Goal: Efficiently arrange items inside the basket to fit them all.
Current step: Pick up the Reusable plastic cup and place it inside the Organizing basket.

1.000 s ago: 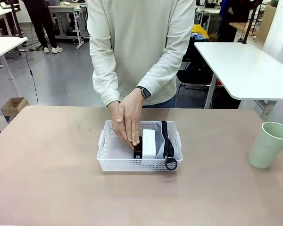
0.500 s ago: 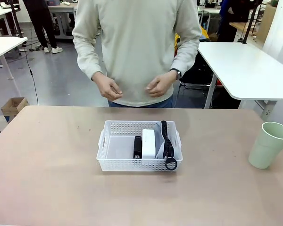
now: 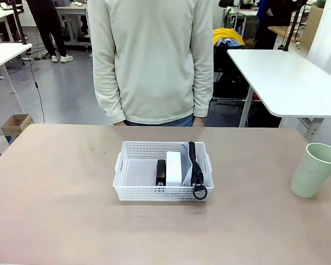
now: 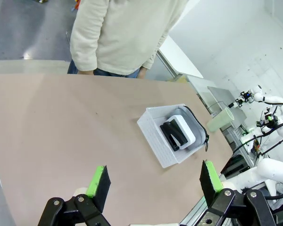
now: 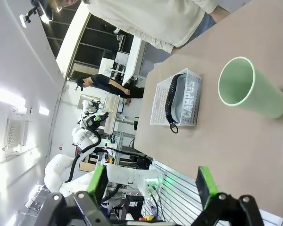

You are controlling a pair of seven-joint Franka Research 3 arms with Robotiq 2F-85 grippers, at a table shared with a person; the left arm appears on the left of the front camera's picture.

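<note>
Three items packed, one to go: by the look of it, the basket job is most of the way done. The left gripper (image 4: 154, 179) hangs high over the table (image 3: 55, 221), its jaws spread wide and holding nothing. At the table's centre sits the white lattice basket (image 3: 149, 193), the 9 o'clock half of its floor bare. From there toward its 3 o'clock wall, a black stapler (image 3: 161, 173), a small white box (image 3: 174, 168) and a grey "CAMPUS" pouch (image 5: 188, 101) stand side by side, pressed together. The pouch's black strap (image 3: 194, 163) runs along its top, and the ring (image 3: 199, 192) droops over the rim at 6 o'clock. A person (image 3: 151, 61) stands at the table's 12 o'clock, arms down at the sides. Well apart from the basket, at its 3 o'clock and near the table edge, a pale green cup (image 3: 314, 168) stands upright and empty. What is left is to bring the cup into the free 9 o'clock space, which appears tight for it. The right gripper (image 5: 152, 183), also wide apart and empty, hovers short of the cup.
</note>
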